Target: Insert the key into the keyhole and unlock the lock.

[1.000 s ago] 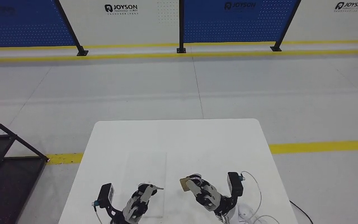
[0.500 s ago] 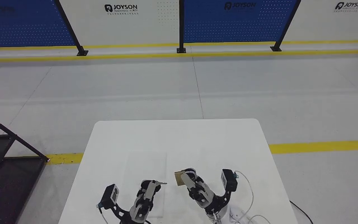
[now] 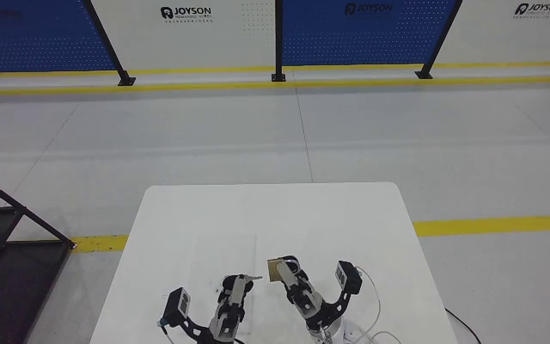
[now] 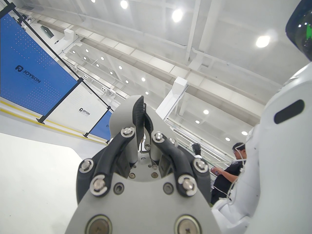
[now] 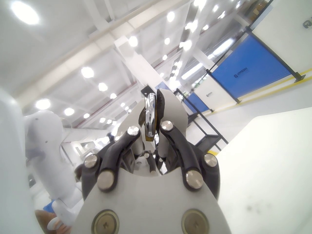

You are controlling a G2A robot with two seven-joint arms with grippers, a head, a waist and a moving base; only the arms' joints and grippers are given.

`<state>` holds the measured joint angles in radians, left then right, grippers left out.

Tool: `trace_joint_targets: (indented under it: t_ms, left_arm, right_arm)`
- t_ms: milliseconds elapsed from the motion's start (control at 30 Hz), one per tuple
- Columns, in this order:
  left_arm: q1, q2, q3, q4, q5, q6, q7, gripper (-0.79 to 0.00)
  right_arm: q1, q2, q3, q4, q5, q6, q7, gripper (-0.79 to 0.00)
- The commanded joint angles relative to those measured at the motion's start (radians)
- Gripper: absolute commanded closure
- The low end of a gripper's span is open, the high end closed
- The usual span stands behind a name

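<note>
Top view: near the 6 o'clock edge of the table (image 3: 258, 215), the left claw (image 3: 243, 282) pinches the small key (image 3: 253, 278), its tip pointing to 3 o'clock. Just beside it, at 3 o'clock, the right claw (image 3: 284, 269) is closed tight on the gold lock (image 3: 274, 270). The keyhole is too small to make out. The key could miss the hole and slide off, or twist in the pads if pushed crooked. I count one key, one lock, two claws, one table.

left claw (image 3: 243, 280) pinched shut on the key (image 3: 252, 278); right claw (image 3: 282, 270) clamped on the lock (image 3: 274, 272); both tips angled upward, close together.
</note>
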<state>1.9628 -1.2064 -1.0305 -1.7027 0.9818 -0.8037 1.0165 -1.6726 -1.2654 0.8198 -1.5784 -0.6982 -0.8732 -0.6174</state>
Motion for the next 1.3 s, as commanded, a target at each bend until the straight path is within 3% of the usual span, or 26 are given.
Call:
trace_joint_targets:
  t_ms: [0, 1267]
  left_arm:
    - [-0.007, -0.002, 0.005, 0.013, 0.006, 0.010, 0.010, 0.000]
    - [-0.059, -0.024, 0.070, 0.068, -0.008, 0.039, 0.039, 0.000]
  right_arm:
    - [-0.003, -0.002, 0.001, 0.000, -0.004, -0.003, -0.005, 0.000]
    - [-0.028, -0.032, -0.005, 0.012, -0.031, 0.032, -0.031, 0.000]
